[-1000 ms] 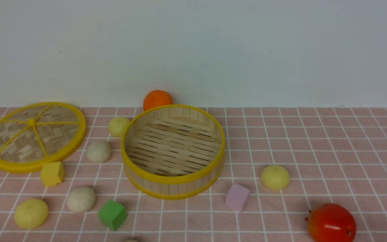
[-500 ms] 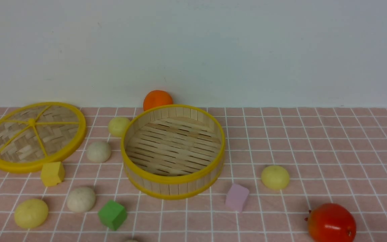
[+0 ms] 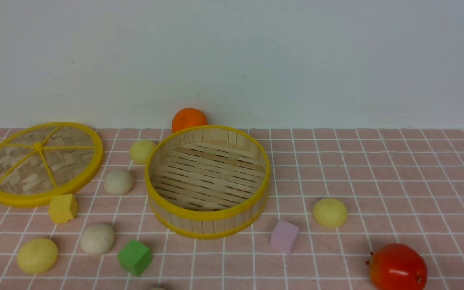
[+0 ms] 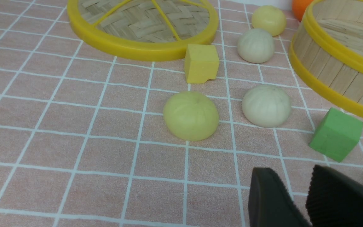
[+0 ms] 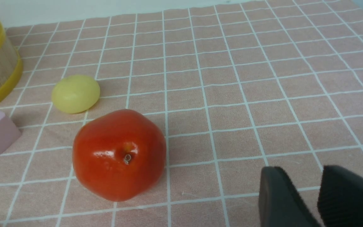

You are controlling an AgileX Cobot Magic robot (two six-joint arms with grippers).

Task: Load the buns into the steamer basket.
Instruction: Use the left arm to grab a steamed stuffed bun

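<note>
on the pink checked cloth (image 3: pixel 377 169), pale domed buns (image 3: pixel 37 255) lie around the round bamboo-slat steamer basket (image 3: pixel 208 215), left gripper (image 4: pixel 296 178) and right gripper (image 5: pixel 304 179) slightly parted.

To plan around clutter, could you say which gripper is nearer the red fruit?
Right. The right gripper has the red fruit close ahead; the left gripper is by the green cube, on the basket's other side.

**Count on the desk (image 3: pixel 377 161)**

Three pale yellow buns (image 3: pixel 142 151) (image 3: pixel 37 255) (image 3: pixel 330 212). Two off-white buns (image 3: pixel 118 181) (image 3: pixel 97 239), plus a sliver of one more pale dome (image 3: pixel 157 288) just beside the left end effector (image 4: pixel 291 171). Three cubes (image 3: pixel 63 208) (image 3: pixel 135 257) (image 3: pixel 284 237). One steamer basket (image 3: pixel 208 226), one woven lid (image 3: pixel 40 163), one orange ball (image 3: pixel 189 119), one red fruit (image 3: pixel 397 268).
</note>
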